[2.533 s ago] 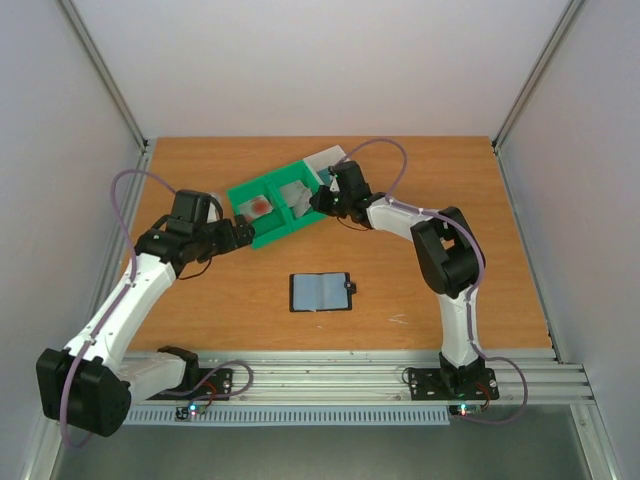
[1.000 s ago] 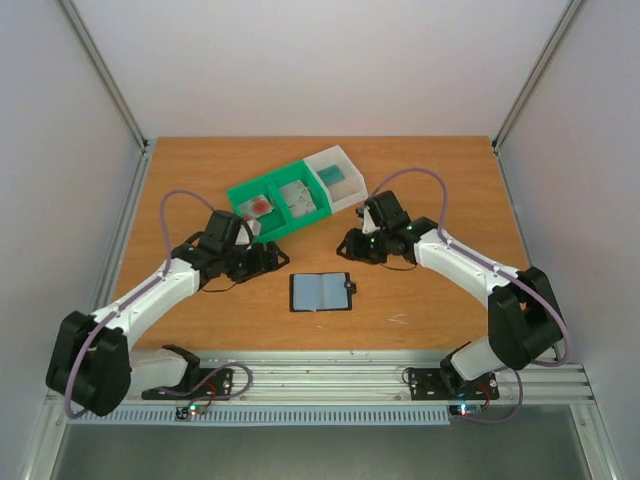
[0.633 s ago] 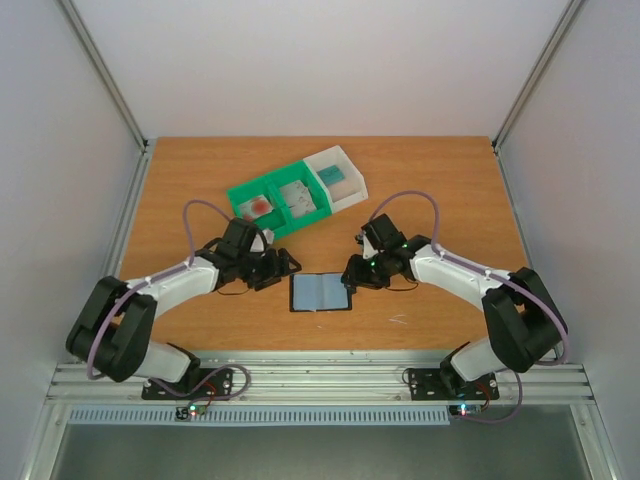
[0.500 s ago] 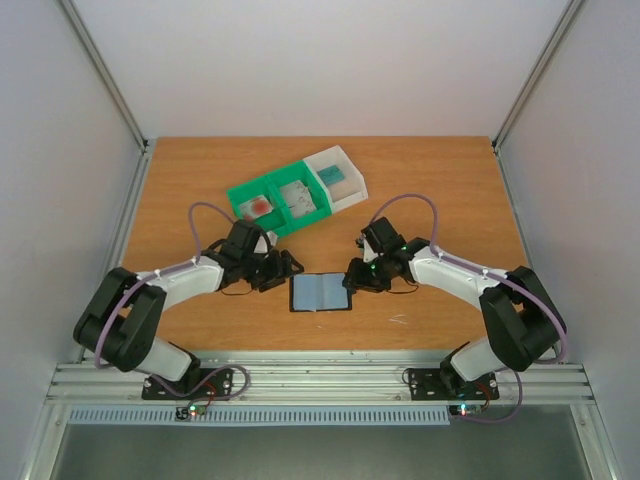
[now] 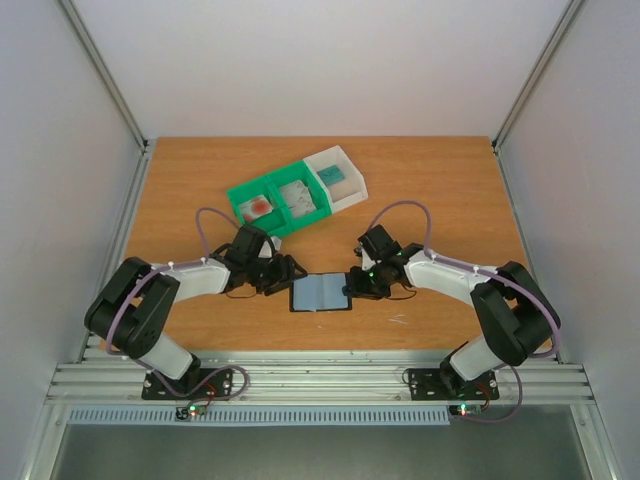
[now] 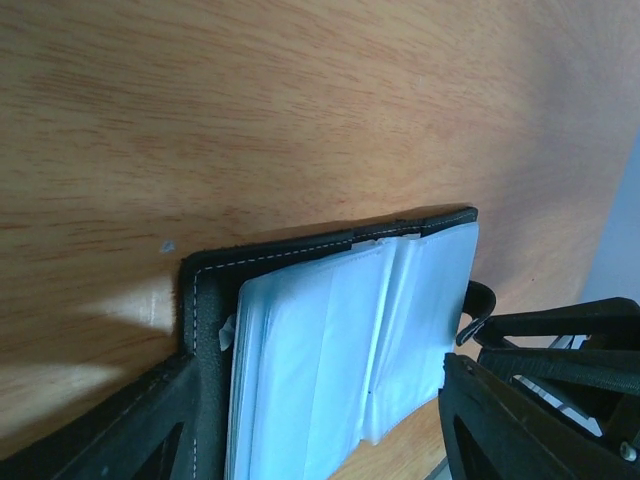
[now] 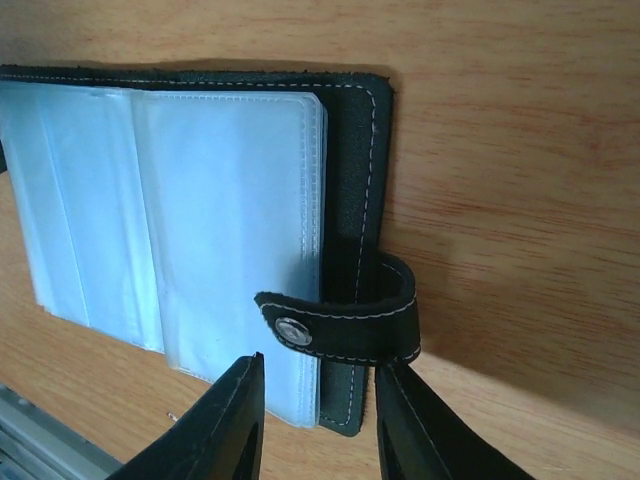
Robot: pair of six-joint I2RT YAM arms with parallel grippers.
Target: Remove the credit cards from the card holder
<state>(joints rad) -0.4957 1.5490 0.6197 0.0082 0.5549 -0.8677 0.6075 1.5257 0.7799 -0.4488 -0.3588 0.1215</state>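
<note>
Left gripper (image 5: pixel 289 272) and right gripper (image 5: pixel 350 285) flank one open card holder (image 5: pixel 320 293).

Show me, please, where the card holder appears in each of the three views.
Top external: card holder, lower centre, lying open.
Left wrist: card holder, bottom centre, running off the lower edge.
Right wrist: card holder, left side, filling most of that half.
Shared landmark: its middle fold.
</note>
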